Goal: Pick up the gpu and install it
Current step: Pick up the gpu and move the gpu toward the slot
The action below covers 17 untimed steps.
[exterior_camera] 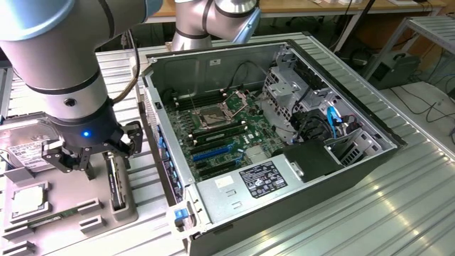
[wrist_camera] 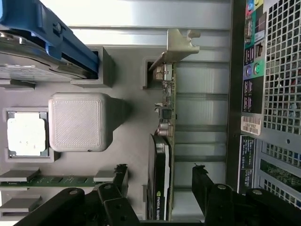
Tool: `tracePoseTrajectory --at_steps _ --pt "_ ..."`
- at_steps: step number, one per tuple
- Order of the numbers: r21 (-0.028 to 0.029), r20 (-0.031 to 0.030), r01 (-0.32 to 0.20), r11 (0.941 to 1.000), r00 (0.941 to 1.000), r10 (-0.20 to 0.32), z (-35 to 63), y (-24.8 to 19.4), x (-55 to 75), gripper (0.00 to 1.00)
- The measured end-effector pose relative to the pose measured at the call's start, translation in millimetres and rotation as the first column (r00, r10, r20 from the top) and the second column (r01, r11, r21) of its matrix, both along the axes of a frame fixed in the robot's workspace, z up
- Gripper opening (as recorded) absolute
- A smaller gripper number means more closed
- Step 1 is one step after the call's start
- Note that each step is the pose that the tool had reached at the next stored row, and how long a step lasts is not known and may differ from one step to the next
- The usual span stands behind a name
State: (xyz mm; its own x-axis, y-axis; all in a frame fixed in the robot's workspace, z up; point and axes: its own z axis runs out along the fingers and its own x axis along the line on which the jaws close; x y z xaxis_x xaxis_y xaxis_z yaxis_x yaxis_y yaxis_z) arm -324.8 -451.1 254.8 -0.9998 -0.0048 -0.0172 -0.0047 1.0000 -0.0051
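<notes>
Left to right in the exterior view: grey tray (exterior_camera: 67, 213) with the gpu (exterior_camera: 116, 178) standing on edge in it, claw (wrist_camera: 160, 170) wide open either side of the card, nothing grabbed yet. Open computer case (exterior_camera: 370, 154) just beside it, so pickup and install both look undone

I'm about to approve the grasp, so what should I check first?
1. Fingers open: ok.
2. One finger on either side of the gpu: ok.
3. Gpu upright in its tray slot: ok.
4. Bracket free of the tray: cannot tell.
5. Case open, blue slots empty: ok.
</notes>
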Motion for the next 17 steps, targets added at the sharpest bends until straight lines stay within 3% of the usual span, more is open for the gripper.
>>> tracePoseTrajectory --at_steps 17 --pt "0.0000 -0.0031 0.007 1.0000 1.0000 -0.007 -20.1 0.0 0.1 0.66"
